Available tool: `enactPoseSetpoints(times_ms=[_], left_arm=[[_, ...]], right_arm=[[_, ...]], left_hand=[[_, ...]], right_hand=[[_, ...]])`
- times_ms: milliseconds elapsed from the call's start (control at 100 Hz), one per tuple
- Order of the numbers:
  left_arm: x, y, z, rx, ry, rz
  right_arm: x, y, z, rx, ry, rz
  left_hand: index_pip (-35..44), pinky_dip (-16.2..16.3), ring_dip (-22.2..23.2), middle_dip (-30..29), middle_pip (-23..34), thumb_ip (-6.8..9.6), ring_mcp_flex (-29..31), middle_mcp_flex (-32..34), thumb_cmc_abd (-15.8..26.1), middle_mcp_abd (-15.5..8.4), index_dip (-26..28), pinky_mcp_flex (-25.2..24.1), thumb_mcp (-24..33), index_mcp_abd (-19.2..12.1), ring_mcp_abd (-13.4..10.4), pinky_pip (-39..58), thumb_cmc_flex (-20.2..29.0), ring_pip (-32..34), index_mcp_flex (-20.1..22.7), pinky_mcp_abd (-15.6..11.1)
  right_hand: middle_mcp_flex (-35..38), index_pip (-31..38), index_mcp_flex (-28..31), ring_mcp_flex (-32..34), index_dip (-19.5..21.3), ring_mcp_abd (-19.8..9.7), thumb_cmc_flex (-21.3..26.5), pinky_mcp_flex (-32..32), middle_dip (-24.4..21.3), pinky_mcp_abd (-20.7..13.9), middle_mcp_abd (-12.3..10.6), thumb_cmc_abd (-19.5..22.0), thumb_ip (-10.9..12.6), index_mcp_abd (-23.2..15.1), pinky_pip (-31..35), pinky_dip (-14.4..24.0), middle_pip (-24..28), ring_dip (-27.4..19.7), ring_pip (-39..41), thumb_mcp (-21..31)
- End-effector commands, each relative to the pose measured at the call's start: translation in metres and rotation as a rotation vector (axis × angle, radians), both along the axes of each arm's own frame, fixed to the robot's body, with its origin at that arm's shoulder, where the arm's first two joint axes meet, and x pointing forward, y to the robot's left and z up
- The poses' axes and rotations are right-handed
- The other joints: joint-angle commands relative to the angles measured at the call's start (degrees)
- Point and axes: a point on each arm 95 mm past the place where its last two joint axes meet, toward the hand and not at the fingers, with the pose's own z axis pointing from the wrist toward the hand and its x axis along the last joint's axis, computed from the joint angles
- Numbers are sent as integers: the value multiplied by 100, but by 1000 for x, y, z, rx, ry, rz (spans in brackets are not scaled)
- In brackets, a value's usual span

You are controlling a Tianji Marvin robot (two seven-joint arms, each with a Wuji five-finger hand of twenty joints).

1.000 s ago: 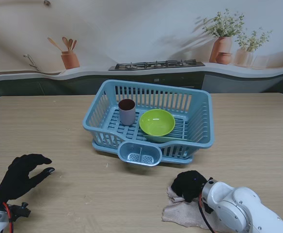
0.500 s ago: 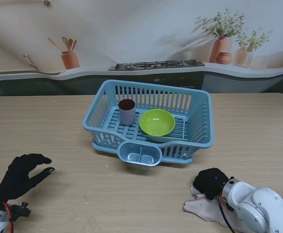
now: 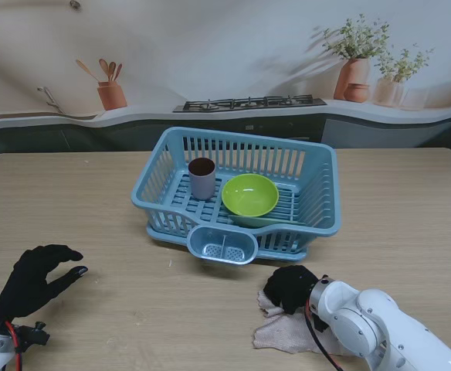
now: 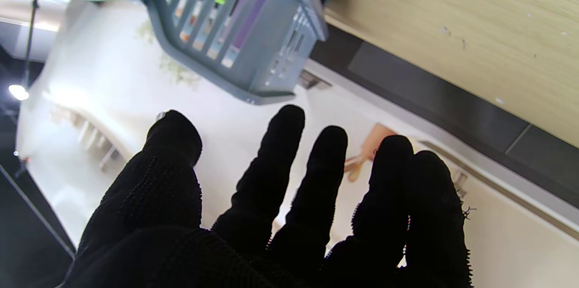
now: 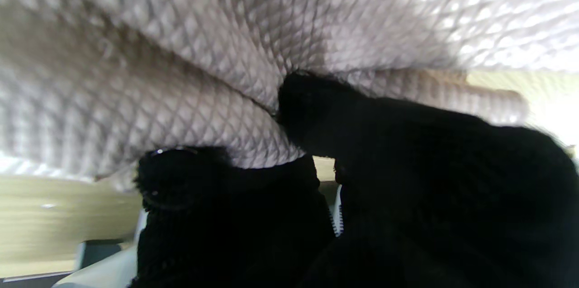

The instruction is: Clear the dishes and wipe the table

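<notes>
Nearest to us, our right hand [image 3: 289,287] presses down on a beige cloth [image 3: 287,332] that lies crumpled on the wooden surface [image 3: 133,309]; in the right wrist view the black-gloved fingers [image 5: 312,116] curl into the waffle-weave folds of the cloth [image 5: 181,53], so this hand has hold of it. At the left, our left hand [image 3: 34,280] hovers over the surface, holding nothing; its fingers [image 4: 276,161] are spread and slightly bent, with the thumb apart from the rest.

Farther from us, near the middle of the surface, stands a blue dish basket [image 3: 318,216]; a small cutlery holder [image 3: 223,245] hangs on its near wall, between the two hands and close to the right one. Inside the basket a brown cup [image 3: 202,178] stands upright at the left; just beside it, to the right, a green bowl [image 3: 250,194] rests tilted with its opening towards us.

Beyond the surface runs a dark counter with a stove top [image 3: 249,102]; a pot of wooden utensils [image 3: 111,91] stands at its left and potted plants [image 3: 354,66] at its right.
</notes>
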Motion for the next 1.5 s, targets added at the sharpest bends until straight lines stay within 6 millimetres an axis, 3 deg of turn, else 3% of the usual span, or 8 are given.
enactPoseSetpoints(times_ms=[0, 280, 460, 600, 640, 930, 1110, 1490], left_arm=[[1, -3, 1, -2, 5, -6], [1, -2, 1, -4, 2, -5], [2, -2, 2, -2, 8, -6], [2, -3, 1, 0, 15, -5], [3, -3, 1, -1, 16, -5], [3, -3, 1, 0, 14, -4], [4, -3, 1, 0, 15, -5], [4, -2, 1, 2, 13, -6]], right_arm=[[-28, 11, -33, -3, 118, 19], [-33, 34, -12, 195, 110, -41], [-37, 36, 1, 337, 133, -43], [-40, 37, 8, 422, 155, -23], [-41, 37, 10, 442, 165, -14], [-41, 31, 21, 464, 211, 62], [-41, 26, 24, 478, 194, 74], [-44, -2, 22, 474, 102, 12]], left_hand=[[-69, -69, -32, -131, -37, 158, -109, -77, 274, 129, 7, -59, -137, 28, 172, -84, 162, -9, 154, -80], [-72, -71, -32, -132, -39, 158, -107, -77, 282, 154, 4, -67, -160, 34, 174, -87, 161, -7, 151, -75], [-72, -71, -33, -131, -37, 159, -114, -75, 285, 143, 3, -72, -173, 35, 180, -87, 161, -11, 154, -86], [-74, -72, -33, -135, -46, 161, -112, -86, 292, 141, 1, -79, -187, 34, 175, -87, 163, -9, 150, -88], [-74, -71, -34, -134, -43, 162, -119, -79, 293, 159, 1, -76, -189, 37, 178, -85, 164, -12, 150, -86], [-72, -71, -34, -134, -44, 164, -114, -80, 285, 148, 2, -75, -208, 28, 172, -83, 172, -11, 149, -87], [-74, -71, -34, -135, -44, 166, -114, -77, 293, 140, 1, -76, -213, 25, 175, -82, 176, -13, 144, -85], [-77, -73, -34, -135, -48, 170, -124, -88, 296, 151, 3, -84, -235, 37, 174, -82, 194, -16, 135, -88]], right_hand=[[35, -609, -198, 93, -358, -234, 118, -25, -482, -688, -352, 313, -226, 457, 27, -93, -933, -73, 188, -497], [-174, -908, -509, -142, -647, -280, 65, -356, -771, -623, -412, 817, -191, 620, -550, -350, -1331, -186, -457, -745], [-888, -1682, -1097, -716, -1148, -415, -93, -1115, -987, -764, -541, 1136, -111, 793, -1522, -890, -2160, -138, -2036, -1325], [-1656, -2576, -1520, -1369, -911, -625, -520, -1811, -1035, -1000, -714, 1427, 76, 656, -2242, -1346, -2499, -183, -3249, -1636], [-1929, -3311, -1693, -1643, -205, -691, -907, -2096, -1089, -1098, -781, 1516, 505, 528, -2474, -1488, -2693, -262, -3607, -1514], [-2810, -4159, -3449, -2537, -232, -998, -1956, -2885, -1512, -913, -1138, 665, 390, -148, -3109, -1558, -3723, -922, -5081, -1657], [-2640, -4055, -3377, -2310, -214, -1004, -2055, -2865, -1499, -885, -1153, 600, 357, -29, -3107, -1529, -3693, -903, -5014, -1601], [-1510, -2678, -2014, -1563, 431, -418, -1817, -2190, -777, -830, -738, 371, 366, 773, -2001, -1104, -1910, 152, -2711, -1482]])
